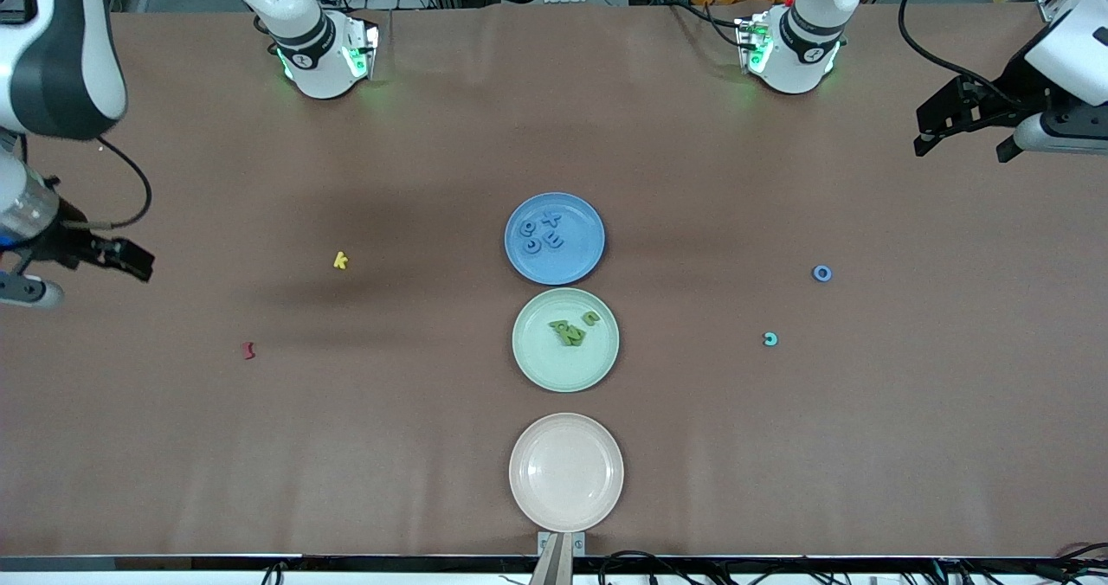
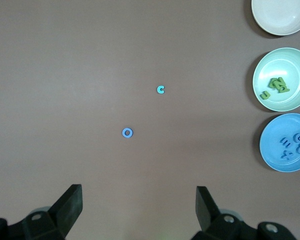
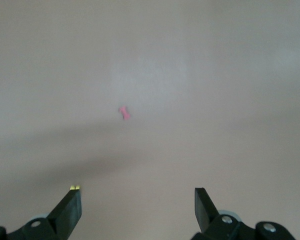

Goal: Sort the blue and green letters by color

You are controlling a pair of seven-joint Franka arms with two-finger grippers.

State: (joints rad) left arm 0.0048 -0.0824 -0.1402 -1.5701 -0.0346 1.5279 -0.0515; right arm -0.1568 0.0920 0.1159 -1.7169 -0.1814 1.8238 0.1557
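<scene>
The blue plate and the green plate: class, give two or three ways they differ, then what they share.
The blue plate holds blue letters spread apart; the green plate holds green letters, mostly heaped together. The blue plate lies farther from the front camera than the green plate. Their colours differ, each matching its letters. Both are round, look alike in size, and sit in one line at mid-table.

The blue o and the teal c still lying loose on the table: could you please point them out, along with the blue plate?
blue o (image 1: 822,273), front view, on its ring.
teal c (image 1: 769,339), front view, on its curved body.
blue plate (image 1: 582,260), front view, on its bare floor near the rim.
</scene>
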